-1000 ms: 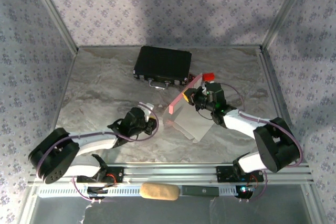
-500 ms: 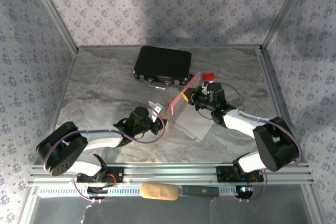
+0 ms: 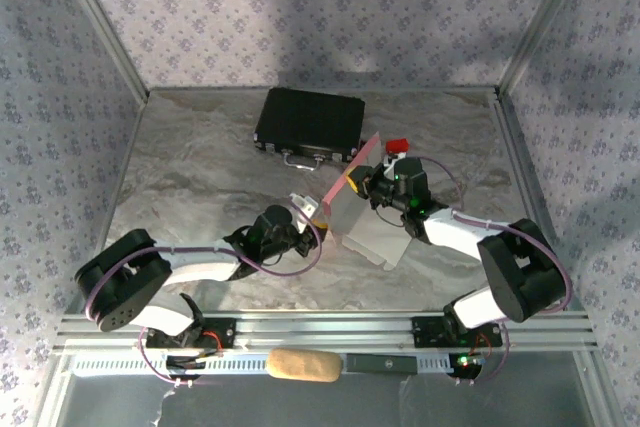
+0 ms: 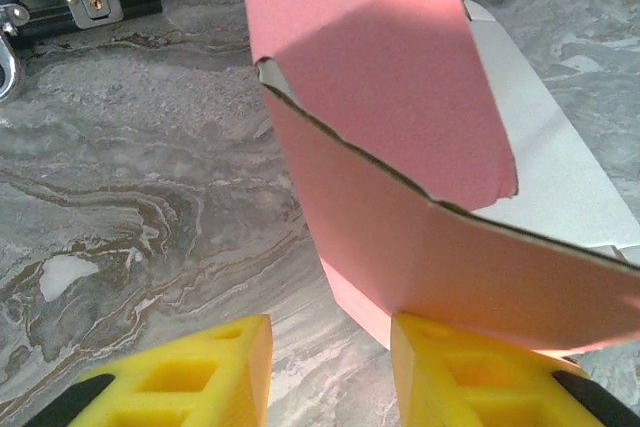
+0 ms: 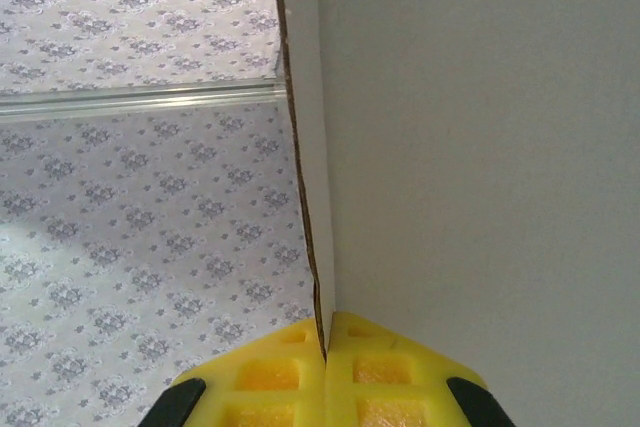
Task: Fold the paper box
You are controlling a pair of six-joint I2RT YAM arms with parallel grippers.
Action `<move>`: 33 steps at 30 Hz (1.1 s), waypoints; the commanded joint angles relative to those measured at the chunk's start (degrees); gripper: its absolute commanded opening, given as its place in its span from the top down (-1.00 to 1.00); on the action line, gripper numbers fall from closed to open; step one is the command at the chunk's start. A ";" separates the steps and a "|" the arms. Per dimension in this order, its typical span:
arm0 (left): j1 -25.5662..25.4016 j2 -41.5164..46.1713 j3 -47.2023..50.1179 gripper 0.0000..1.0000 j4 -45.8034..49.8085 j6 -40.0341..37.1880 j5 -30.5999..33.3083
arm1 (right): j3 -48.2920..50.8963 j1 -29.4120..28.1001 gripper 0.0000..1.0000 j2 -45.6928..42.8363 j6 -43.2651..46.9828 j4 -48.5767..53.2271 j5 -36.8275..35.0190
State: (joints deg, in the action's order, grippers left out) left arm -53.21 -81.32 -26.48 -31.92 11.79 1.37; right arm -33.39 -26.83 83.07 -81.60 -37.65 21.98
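Both arms reach inward: right fingers [image 5: 270, 377] pinch the raised paper box [image 4: 380, 147], left fingers [image 4: 200, 377] parted

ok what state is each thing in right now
paper box, half folded, one pink flap standing up
right claw, shut on the paper box's edge
left claw, open, nothing between its jaws
black case, closed, lying flat

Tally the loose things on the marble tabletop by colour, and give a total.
Pink: 1, the paper box
Black: 1, the hard case
Red: 1, the small block
Total: 3
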 commanded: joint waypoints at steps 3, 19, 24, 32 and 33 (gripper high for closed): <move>-1.03 0.87 -0.93 0.21 -3.27 -0.06 4.00 | 1.24 0.02 1.00 1.93 -0.92 -7.12 1.75; 1.79 8.16 0.93 0.15 4.26 -1.55 6.52 | -0.60 -1.48 1.00 8.17 -4.13 -17.57 1.47; 1.79 5.64 0.39 0.15 4.18 -1.82 5.82 | 4.26 0.71 1.00 7.44 -3.82 -21.66 3.58; 0.61 1.31 -1.84 0.18 3.32 -2.47 5.14 | 7.04 2.43 1.00 9.49 -3.85 -25.90 6.46; 0.32 1.02 -1.91 0.19 2.91 -2.60 4.90 | 7.06 2.55 1.00 9.95 -4.21 -26.69 6.67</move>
State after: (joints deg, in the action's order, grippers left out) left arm -52.03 -79.33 -26.09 -26.85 10.48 7.94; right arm -27.22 -24.62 91.35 -85.56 -60.10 26.44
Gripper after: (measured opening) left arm 0.410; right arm 0.060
